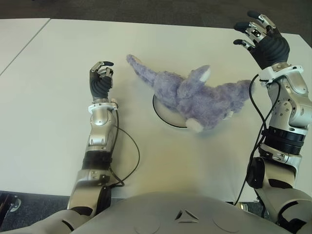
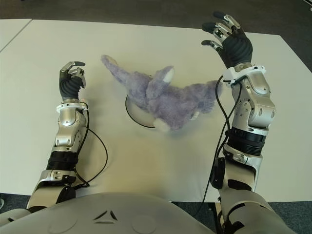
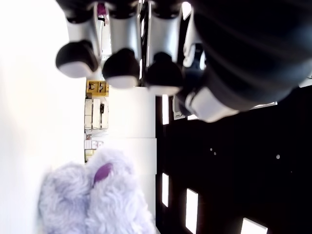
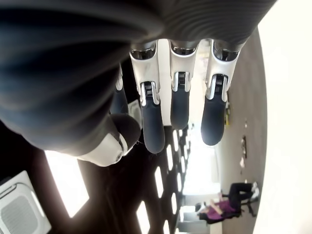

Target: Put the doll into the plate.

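Note:
A fluffy purple doll (image 1: 190, 95) lies stretched across a white plate (image 1: 163, 117) in the middle of the table, covering most of it; one of its ears points to the far left and its rear end hangs over the plate's right side. My right hand (image 1: 258, 34) is raised above the table to the right of the doll, fingers (image 4: 179, 105) spread and holding nothing. My left hand (image 1: 101, 78) shows to the left of the doll, apart from it, fingers (image 3: 119, 70) curled and empty. The doll's fur (image 3: 97, 200) shows in the left wrist view.
The white table (image 1: 48, 122) extends around the plate. A second table edge (image 1: 19, 34) shows at the far left. Black cables (image 1: 131, 156) run along both forearms. A seated person (image 4: 219, 204) appears far off in the right wrist view.

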Motion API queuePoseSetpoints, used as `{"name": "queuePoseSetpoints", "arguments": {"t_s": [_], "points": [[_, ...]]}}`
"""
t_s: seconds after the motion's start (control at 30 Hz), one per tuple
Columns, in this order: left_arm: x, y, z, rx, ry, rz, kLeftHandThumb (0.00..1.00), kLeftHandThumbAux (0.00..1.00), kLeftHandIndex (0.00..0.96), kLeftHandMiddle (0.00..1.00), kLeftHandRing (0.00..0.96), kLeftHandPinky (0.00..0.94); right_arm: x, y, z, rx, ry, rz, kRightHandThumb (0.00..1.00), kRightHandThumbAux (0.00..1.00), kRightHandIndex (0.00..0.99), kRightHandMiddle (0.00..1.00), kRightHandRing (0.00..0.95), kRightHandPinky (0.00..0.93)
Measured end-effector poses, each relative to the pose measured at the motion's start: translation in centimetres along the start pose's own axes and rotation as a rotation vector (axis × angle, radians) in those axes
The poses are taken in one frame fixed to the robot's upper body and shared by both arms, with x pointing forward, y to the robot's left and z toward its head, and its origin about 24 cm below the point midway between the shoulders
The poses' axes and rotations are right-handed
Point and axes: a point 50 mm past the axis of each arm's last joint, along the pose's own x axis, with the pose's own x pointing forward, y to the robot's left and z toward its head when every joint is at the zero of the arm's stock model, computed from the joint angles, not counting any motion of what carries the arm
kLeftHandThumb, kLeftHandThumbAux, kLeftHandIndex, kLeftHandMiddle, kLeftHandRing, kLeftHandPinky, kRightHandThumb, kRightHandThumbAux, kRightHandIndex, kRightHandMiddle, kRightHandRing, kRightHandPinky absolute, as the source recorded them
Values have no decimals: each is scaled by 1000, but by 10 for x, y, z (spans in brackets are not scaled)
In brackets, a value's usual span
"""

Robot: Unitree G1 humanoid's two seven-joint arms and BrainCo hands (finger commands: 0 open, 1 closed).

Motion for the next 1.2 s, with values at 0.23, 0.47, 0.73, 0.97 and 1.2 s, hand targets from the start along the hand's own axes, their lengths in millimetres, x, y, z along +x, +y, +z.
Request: {"name": "queuePoseSetpoints", "arguments": {"t_s": [0.23,0.47,0.73,0.97,1.2], "points": [[0,1,-2,2,8,3,715,701,443,857,865,867,-1,-13,-14,-14,-15,-84,712,714,426,450,463,472],[0,1,-2,1,5,3,716,701,444,857,865,868,-3,-23,-33,-40,1,-201,714,712,428,455,473,479],[0,1,-1,-4,4,3,715,701,444,855,865,871,-6,-29,-45,-58,1,-294,714,712,429,450,473,478],[0,1,0,-9,1,4,713,703,443,860,870,871,-16,-33,-56,-52,11,-380,715,712,430,459,484,496],[-1,1,0,-9,-3,3,711,705,442,858,872,867,-28,-29,-68,-41,29,-414,715,711,430,481,499,507]]}}
